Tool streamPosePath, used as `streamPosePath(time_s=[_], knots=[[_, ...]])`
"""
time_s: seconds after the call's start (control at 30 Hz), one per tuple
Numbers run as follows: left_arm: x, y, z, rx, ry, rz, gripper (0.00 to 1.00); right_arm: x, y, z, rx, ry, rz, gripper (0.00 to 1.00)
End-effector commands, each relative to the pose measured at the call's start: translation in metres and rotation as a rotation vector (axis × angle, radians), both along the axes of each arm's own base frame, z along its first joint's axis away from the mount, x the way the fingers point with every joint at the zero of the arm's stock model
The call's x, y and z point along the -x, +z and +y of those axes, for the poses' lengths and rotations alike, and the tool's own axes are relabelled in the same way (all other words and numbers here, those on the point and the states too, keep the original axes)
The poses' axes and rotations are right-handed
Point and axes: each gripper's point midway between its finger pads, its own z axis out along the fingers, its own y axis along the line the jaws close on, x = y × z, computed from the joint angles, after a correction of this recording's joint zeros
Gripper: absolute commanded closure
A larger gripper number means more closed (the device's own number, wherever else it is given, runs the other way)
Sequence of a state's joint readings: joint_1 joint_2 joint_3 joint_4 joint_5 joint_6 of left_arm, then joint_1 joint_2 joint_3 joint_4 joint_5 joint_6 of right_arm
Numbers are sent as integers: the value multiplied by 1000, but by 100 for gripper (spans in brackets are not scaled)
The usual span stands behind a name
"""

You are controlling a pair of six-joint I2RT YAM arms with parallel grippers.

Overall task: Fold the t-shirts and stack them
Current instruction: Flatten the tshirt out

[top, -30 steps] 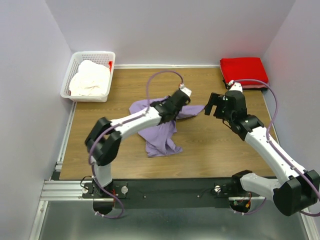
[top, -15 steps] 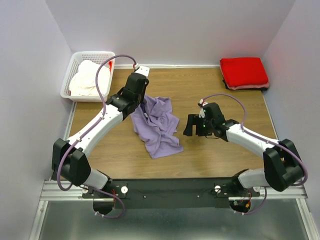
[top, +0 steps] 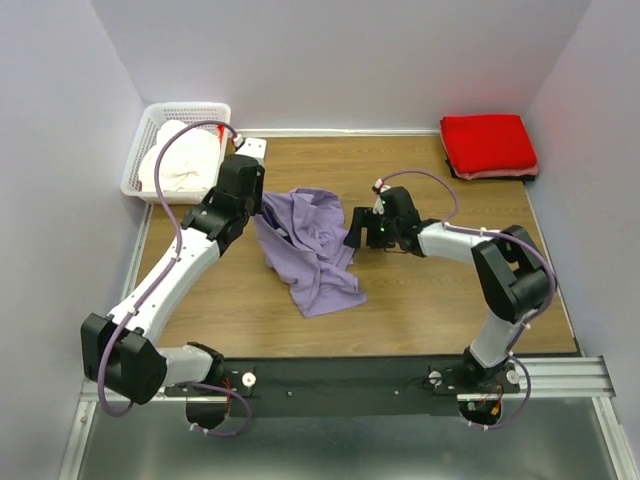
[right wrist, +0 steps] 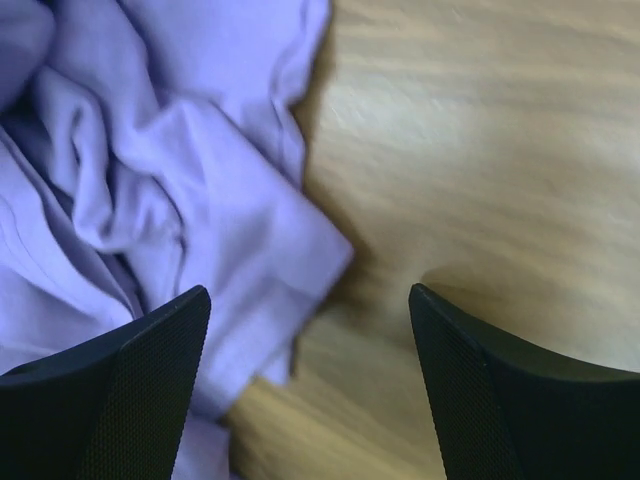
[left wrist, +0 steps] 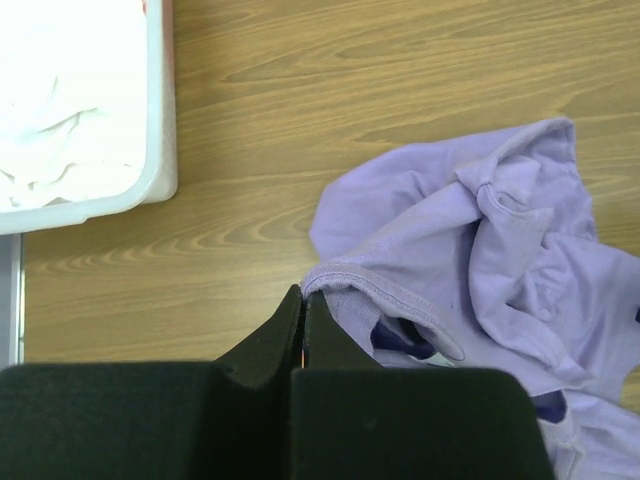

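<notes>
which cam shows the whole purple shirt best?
Top external: the lavender shirt shows in nearly full crumpled outline. Left wrist gives only the part near the shut left gripper pinching its edge; right wrist, one blurred corner between the fingers of the open right gripper.

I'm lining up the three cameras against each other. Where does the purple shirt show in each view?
Top view: purple shirt lies crumpled mid-table, between the two grippers.
Left wrist: shirt fills the right half, its edge pinched at the tips of the shut left gripper.
Right wrist: shirt fills the upper left, reaching in front of the open right gripper.
Shared landmark: the wooden table.
</notes>
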State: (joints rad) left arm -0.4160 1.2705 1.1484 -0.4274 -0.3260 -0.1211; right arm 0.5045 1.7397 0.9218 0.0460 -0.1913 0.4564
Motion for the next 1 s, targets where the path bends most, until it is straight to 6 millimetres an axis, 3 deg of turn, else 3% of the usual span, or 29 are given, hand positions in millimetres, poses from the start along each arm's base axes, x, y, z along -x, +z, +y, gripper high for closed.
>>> streamPosePath(time_s=[0.0, 0.1, 0.27, 0.33, 0.4, 0.47, 0.53, 0.57, 0.6, 0.67, 0.7, 0.73, 0.87, 0.97], knots=[[4, 3, 15, 22, 30, -14, 100, -14, -7, 35, -57, 76, -14, 15], [8, 1, 23, 30, 51, -16, 100, -11, -14, 51, -76, 115, 15, 19], [13, -3, 39, 59, 90, -26, 100, 7, -31, 63, -78, 168, 70, 43], [13, -1, 46, 65, 110, -38, 100, 5, -36, 53, -25, 145, 54, 70], [13, 2, 56, 69, 136, -47, 100, -13, -22, 32, 75, 69, -38, 98], [13, 13, 65, 69, 157, -59, 100, -24, 6, 3, 167, -3, -103, 100], [15, 31, 70, 75, 168, -85, 100, -42, 30, -51, 336, -142, -167, 100], [16, 38, 71, 78, 174, -99, 100, -46, 44, -68, 377, -185, -192, 100], [17, 43, 73, 80, 176, -107, 100, -46, 76, -94, 432, -246, -248, 100], [18, 63, 74, 94, 173, -149, 100, -51, 117, -130, 461, -339, -315, 100], [19, 79, 74, 101, 166, -177, 100, -48, 157, -152, 479, -395, -390, 99], [19, 78, 74, 100, 168, -175, 100, -43, 174, -159, 488, -408, -427, 100], [20, 133, 77, 121, 167, -288, 100, -25, 279, -189, 480, -513, -633, 99], [20, 166, 76, 132, 154, -346, 100, -8, 335, -201, 453, -561, -737, 99]])
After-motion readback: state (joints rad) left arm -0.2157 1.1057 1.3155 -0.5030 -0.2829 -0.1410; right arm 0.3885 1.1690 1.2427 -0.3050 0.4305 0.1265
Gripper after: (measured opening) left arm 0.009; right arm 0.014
